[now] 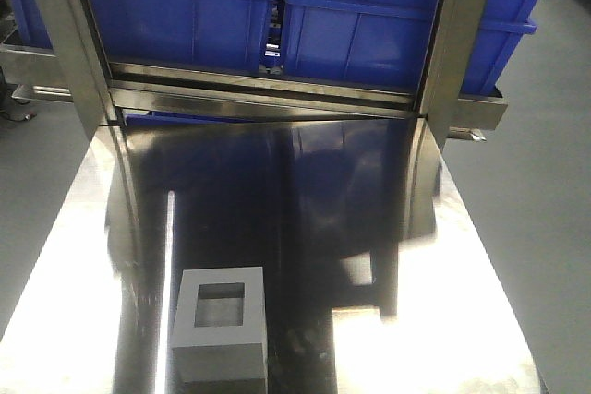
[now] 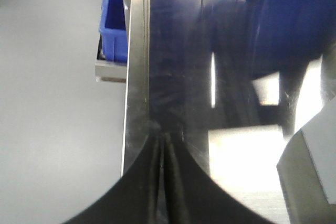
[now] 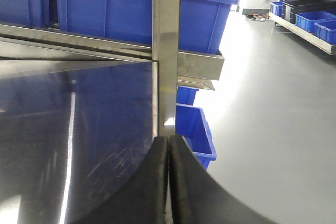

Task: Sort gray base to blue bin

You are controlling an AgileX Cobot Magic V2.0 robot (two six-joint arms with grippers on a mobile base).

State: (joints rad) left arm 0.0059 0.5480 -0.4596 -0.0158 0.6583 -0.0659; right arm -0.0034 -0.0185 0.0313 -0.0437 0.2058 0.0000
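Note:
The gray base stands on the steel table near the front, left of centre, with its square recess facing up. Its corner shows at the right edge of the left wrist view. Two blue bins stand side by side on the rack behind the table: one on the left holding red stuff, one on the right. My left gripper is shut and empty over the table's left edge. My right gripper is shut and empty over the table's right edge. Neither gripper shows in the front view.
Two steel uprights and a crossbar frame the rack at the table's far end. A small blue bin sits on the floor right of the table. Shelves with more bins stand far right.

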